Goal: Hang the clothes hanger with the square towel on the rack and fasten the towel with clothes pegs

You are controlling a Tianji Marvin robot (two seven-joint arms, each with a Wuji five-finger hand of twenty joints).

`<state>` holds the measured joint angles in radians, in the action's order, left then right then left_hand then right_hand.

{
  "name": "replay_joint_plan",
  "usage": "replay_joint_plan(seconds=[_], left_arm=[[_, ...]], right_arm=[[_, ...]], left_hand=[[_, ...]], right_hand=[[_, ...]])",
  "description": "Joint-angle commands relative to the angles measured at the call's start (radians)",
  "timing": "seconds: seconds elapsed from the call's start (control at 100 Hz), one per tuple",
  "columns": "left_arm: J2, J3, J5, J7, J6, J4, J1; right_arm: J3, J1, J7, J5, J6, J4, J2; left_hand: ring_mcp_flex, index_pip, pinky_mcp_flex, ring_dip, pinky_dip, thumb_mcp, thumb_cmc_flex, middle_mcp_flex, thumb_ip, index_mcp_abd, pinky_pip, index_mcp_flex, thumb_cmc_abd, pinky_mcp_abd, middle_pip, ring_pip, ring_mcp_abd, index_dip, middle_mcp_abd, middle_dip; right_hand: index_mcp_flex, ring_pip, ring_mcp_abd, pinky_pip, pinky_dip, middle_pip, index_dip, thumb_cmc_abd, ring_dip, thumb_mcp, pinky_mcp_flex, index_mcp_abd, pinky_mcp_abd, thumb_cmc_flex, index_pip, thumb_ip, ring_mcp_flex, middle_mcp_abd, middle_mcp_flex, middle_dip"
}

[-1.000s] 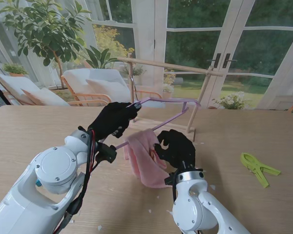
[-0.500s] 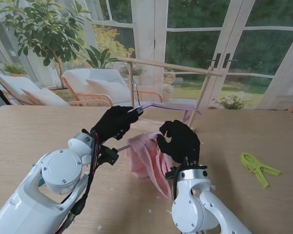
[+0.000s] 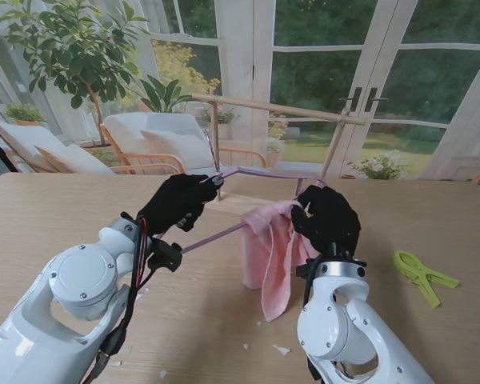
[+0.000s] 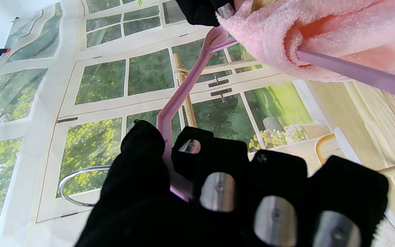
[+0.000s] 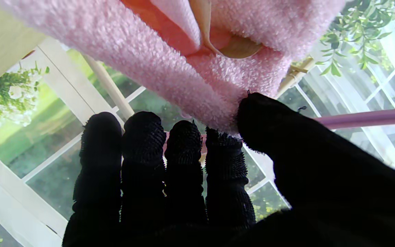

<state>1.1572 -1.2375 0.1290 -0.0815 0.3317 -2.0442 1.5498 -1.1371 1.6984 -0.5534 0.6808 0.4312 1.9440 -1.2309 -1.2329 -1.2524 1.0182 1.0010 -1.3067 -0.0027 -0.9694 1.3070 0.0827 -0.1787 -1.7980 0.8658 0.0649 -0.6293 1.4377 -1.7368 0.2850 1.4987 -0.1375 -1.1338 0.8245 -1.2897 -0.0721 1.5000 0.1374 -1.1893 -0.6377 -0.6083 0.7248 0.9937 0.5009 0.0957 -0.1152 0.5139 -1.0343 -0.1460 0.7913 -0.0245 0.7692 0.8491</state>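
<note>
My left hand is shut on the purple clothes hanger near its metal hook and holds it tilted above the table. The same grip shows in the left wrist view, where the left hand wraps the hanger's neck. The pink towel hangs bunched over the hanger's lower bar, close to its right end. My right hand is shut on the towel's top there. In the right wrist view the thumb of the right hand presses the towel beside the bar.
The wooden rack stands at the table's far edge, just beyond the hanger. A green clothes peg lies on the table to the right of my right arm. Small white scraps dot the table nearer to me.
My right hand has moved right and farther from me, dragging the towel along the lower bar toward the hanger's right end. The towel now hangs in folds. The left hand has barely shifted.
</note>
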Motion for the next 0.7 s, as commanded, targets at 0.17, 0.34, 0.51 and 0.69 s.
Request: replay_joint_plan(seconds=[0.17, 0.34, 0.51, 0.69], left_arm=[[0.005, -0.013, 0.036, -0.017, 0.031, -0.028, 0.0], [0.011, -0.008, 0.035, 0.003, 0.043, -0.031, -0.012], [0.02, 0.004, 0.037, 0.029, 0.059, -0.032, -0.034], [0.026, 0.023, 0.033, 0.046, 0.07, -0.036, -0.055]], right_arm=[[-0.004, 0.002, 0.049, 0.0, 0.003, -0.039, 0.007], [-0.013, 0.025, 0.081, 0.027, 0.001, -0.023, 0.019], [-0.016, 0.06, 0.073, 0.047, -0.021, -0.004, 0.023], [0.008, 0.081, 0.049, 0.04, -0.074, 0.0, 0.022]], left_hand=[[-0.029, -0.025, 0.011, 0.039, -0.039, 0.084, 0.016, 0.04, -0.03, -0.05, -0.296, 0.072, 0.003, -0.049, 0.039, -0.135, 0.002, 0.046, 0.045, 0.002], [-0.029, -0.024, 0.011, 0.038, -0.038, 0.44, 0.216, 0.04, 0.01, -0.051, -0.296, 0.07, 0.071, -0.05, 0.039, -0.135, 0.003, 0.047, 0.045, 0.002], [-0.029, -0.023, 0.011, 0.039, -0.039, 0.441, 0.216, 0.04, 0.011, -0.05, -0.296, 0.068, 0.069, -0.052, 0.039, -0.135, 0.005, 0.048, 0.045, 0.003], [-0.029, -0.023, 0.011, 0.039, -0.039, 0.442, 0.215, 0.04, 0.012, -0.049, -0.296, 0.066, 0.069, -0.053, 0.039, -0.135, 0.004, 0.05, 0.045, 0.003]], right_hand=[[-0.082, 0.086, -0.004, -0.003, 0.585, 0.065, 0.08, 0.024, -0.027, -0.008, -0.038, 0.007, 0.02, -0.064, 0.077, 0.018, -0.053, 0.005, -0.079, -0.037], [-0.224, 0.237, -0.007, -0.081, 0.595, 0.23, 0.031, 0.083, -0.066, -0.065, -0.108, -0.076, 0.023, -0.188, 0.521, 0.097, -0.181, 0.001, -0.226, -0.167], [-0.346, 0.271, -0.005, -0.114, 0.598, 0.265, 0.073, 0.084, -0.073, -0.107, -0.142, -0.062, 0.026, -0.201, 0.603, 0.093, -0.231, 0.018, -0.285, -0.208], [-0.237, 0.266, -0.006, -0.116, 0.612, 0.246, 0.012, 0.08, -0.071, -0.058, -0.134, 0.03, 0.017, -0.126, 0.483, 0.098, -0.201, 0.025, -0.214, -0.217]])
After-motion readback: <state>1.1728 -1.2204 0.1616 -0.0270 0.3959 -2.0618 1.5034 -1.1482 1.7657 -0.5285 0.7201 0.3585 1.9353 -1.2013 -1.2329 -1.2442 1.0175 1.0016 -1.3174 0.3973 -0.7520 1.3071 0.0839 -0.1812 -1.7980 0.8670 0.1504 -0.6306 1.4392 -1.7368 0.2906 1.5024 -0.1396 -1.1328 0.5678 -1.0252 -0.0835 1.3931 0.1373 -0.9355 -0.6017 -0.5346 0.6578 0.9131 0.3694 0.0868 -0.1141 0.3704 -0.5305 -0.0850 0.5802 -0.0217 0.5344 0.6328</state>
